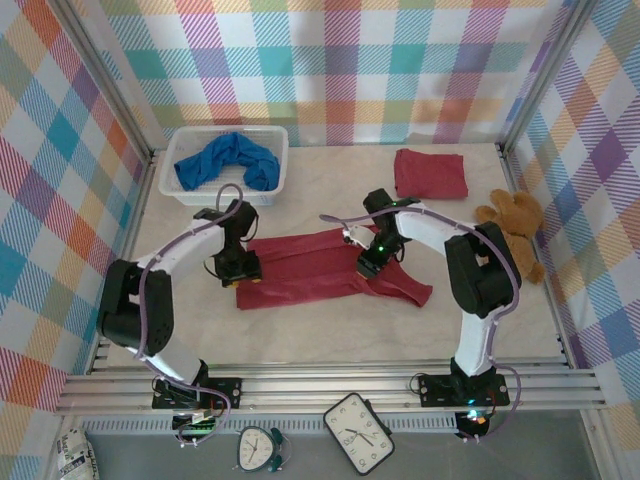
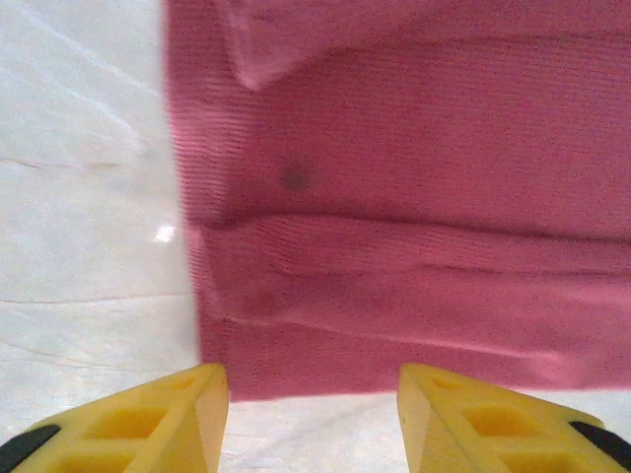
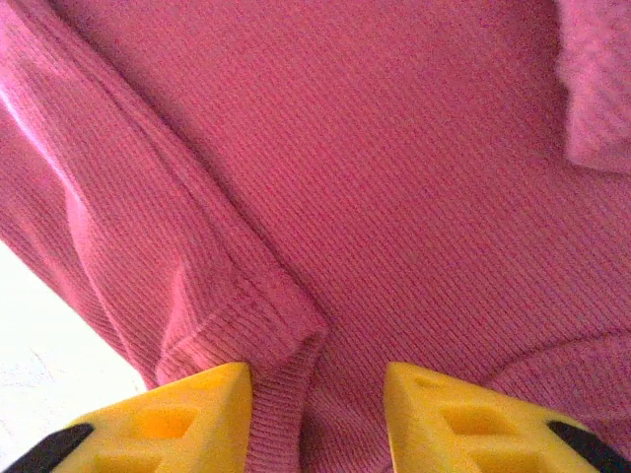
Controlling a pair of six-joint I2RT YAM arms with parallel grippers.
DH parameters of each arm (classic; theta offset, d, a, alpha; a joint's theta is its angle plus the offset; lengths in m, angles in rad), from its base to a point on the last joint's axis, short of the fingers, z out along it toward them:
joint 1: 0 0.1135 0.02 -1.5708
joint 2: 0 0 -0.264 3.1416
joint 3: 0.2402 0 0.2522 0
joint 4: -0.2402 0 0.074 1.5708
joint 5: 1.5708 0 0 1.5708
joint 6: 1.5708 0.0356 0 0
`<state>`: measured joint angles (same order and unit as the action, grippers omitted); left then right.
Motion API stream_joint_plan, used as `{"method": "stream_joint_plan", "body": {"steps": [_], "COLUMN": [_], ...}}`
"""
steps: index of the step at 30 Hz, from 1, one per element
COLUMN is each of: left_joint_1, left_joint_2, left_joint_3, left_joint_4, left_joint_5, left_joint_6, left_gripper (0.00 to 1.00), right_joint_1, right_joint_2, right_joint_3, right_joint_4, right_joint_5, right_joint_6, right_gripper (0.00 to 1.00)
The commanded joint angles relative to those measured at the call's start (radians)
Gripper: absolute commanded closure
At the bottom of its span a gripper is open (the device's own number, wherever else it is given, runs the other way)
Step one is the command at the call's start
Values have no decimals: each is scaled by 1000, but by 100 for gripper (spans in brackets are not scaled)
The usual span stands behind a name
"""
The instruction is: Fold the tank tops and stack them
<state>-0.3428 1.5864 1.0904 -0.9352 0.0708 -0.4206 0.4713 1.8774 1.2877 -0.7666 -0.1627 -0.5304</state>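
Red top [image 1: 310, 270]: flat on desk [image 1: 320, 335], in front of the basket [image 1: 185, 195].
Blue top [image 1: 228, 160]: in the basket.
Folded top [image 1: 430, 172]: right of basket.
Left fingers [image 2: 187, 414]: wide, empty.
Right fingers [image 3: 197, 414]: wide, empty.

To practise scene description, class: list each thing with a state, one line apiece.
Middle dark red cloth tank top: laid out lengthwise, long sides folded inward.
Far dark red cloth tank top: folded flat.
White plastic mesh basket: upright, one top inside.
Bright blue cloth tank top: crumpled inside that basket.
Brown plush teddy bear: lying by right wall.
Left gripper: open over middle top's edge.
Right gripper: open over middle top.
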Motion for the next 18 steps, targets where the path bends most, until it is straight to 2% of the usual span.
{"method": "stream_joint_plan", "body": {"steps": [1,8,12,18], "left_joint_1": [-47,-21,29,103], "left_joint_2": [-17,80,115,140], "left_joint_3": [-60,-124,-123,-122], "left_joint_4": [65,111,94,50], "left_joint_5": [83,44,-2,-78], "left_joint_6": [-73,-16,33,94], "left_gripper": [51,57,63,64], "right_joint_1": [-3,1,28,114], "right_joint_2": [-97,-317,-433,-518], "right_joint_3": [-45,-231,-334,-447], "right_joint_4": [33,94,98,89], "right_joint_5": [29,56,93,158], "right_joint_6": [-3,-16,-25,-51], "right_gripper": [54,44,43,43]}}
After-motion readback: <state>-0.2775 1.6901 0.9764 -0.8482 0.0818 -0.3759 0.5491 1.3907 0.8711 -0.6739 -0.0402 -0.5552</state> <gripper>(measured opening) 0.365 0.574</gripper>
